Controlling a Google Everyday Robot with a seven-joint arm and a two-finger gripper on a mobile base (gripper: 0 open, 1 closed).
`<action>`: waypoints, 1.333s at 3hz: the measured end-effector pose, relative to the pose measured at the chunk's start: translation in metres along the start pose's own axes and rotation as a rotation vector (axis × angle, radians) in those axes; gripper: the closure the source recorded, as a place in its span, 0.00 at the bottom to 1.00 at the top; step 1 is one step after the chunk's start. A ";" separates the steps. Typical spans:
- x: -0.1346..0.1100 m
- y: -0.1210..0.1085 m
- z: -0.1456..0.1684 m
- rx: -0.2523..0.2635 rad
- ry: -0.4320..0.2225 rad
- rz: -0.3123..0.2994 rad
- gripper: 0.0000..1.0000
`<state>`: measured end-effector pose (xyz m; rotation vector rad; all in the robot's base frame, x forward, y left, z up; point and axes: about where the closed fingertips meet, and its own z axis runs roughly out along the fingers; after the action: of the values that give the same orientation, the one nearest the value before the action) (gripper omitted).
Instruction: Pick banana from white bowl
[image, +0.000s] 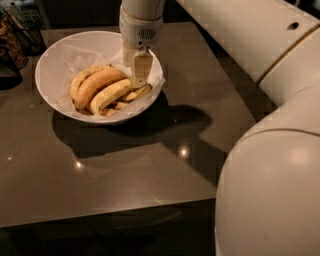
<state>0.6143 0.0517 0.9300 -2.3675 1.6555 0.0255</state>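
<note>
The white bowl (55, 65), lined with crinkled paper, stands at the table's back left and holds several bananas. The long pale-yellow banana (111, 94) lies at the front of the bunch. A fatter orange-tan banana (97, 82) lies behind it, and a short brown-spotted banana (138, 93) lies at the right. My gripper (139, 80) reaches straight down into the right side of the bowl. Its tip is at the right end of the pale-yellow banana. Whether it touches the banana is hidden.
The bowl sits on a dark glossy table (150, 165) whose front edge is near the bottom of the view. My large white arm (260, 75) fills the right side. Dark objects (15, 40) stand at the far left edge.
</note>
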 end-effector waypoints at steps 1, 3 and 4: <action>-0.008 0.000 -0.002 0.003 0.014 -0.033 0.47; -0.019 -0.002 0.005 -0.006 0.014 -0.066 0.47; -0.020 -0.003 0.009 -0.014 0.012 -0.068 0.47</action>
<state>0.6112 0.0729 0.9247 -2.4375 1.5843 0.0102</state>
